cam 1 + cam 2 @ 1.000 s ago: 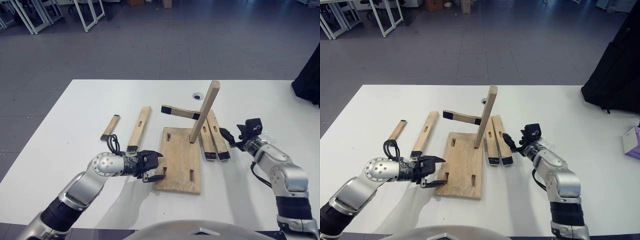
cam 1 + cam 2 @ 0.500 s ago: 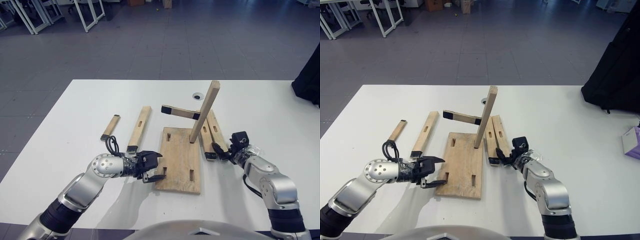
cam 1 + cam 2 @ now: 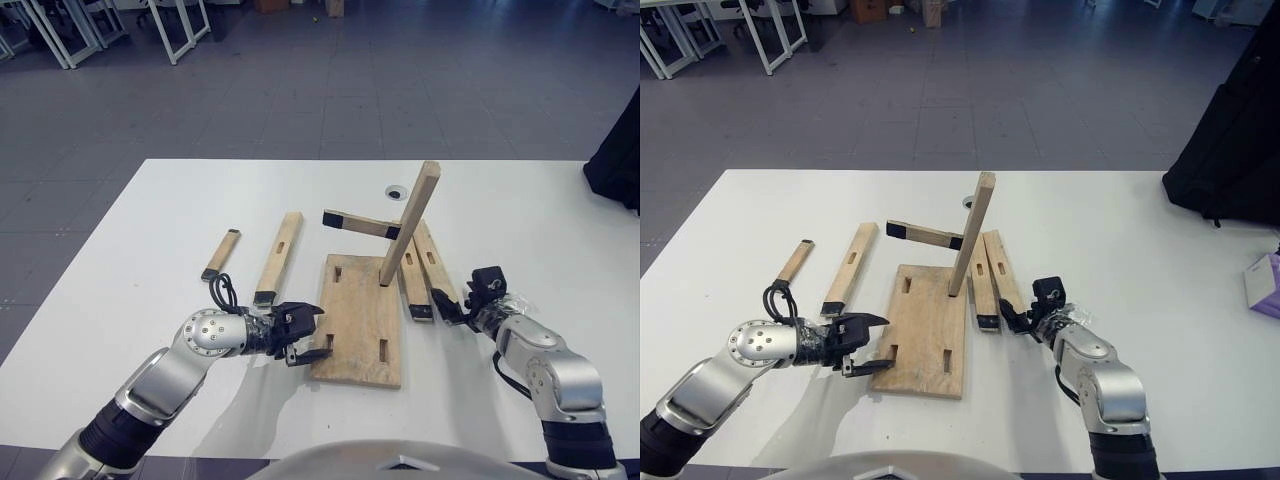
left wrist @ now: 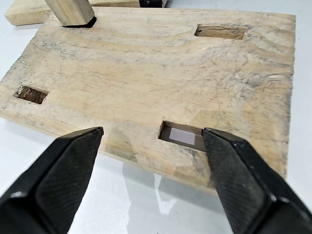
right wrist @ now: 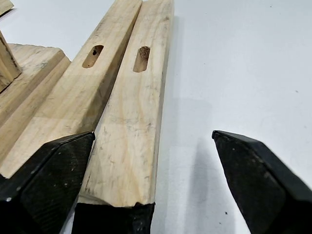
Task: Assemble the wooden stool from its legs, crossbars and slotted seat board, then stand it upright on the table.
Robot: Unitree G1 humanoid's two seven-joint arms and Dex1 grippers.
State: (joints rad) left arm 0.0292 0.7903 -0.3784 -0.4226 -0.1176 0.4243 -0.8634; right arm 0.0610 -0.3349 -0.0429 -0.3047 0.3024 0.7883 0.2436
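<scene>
Fingers of your right gripper (image 5: 153, 139) stand apart, straddling the black-tipped end of the outer leg (image 5: 129, 112), lower right of centre in the head views. Nothing is clamped. Fingers of your left gripper (image 4: 148, 134) are likewise apart, bracketing the near left edge of the board (image 3: 360, 315) beside one slot (image 4: 183, 135).

The board lies flat at mid-frame on the worktop (image 3: 140, 270). One post (image 3: 410, 225) stands leaning in its upper right slot, and a crossbar (image 3: 358, 223) juts left from that post. An inner leg (image 5: 58, 105) lies against the outer one, between it and the board. Another leg (image 3: 280, 252) and a short bar (image 3: 221, 254) lie left of the board.

The step in hand appears to be grasping the outer leg. One finger sits at the seam between the two legs, so keep it there. Otherwise you are likely to pinch both. Close squarely on the long faces, then lift straight up before swinging, keeping clear of the leaning post. Use your left fingers to steady the board during insertion.
</scene>
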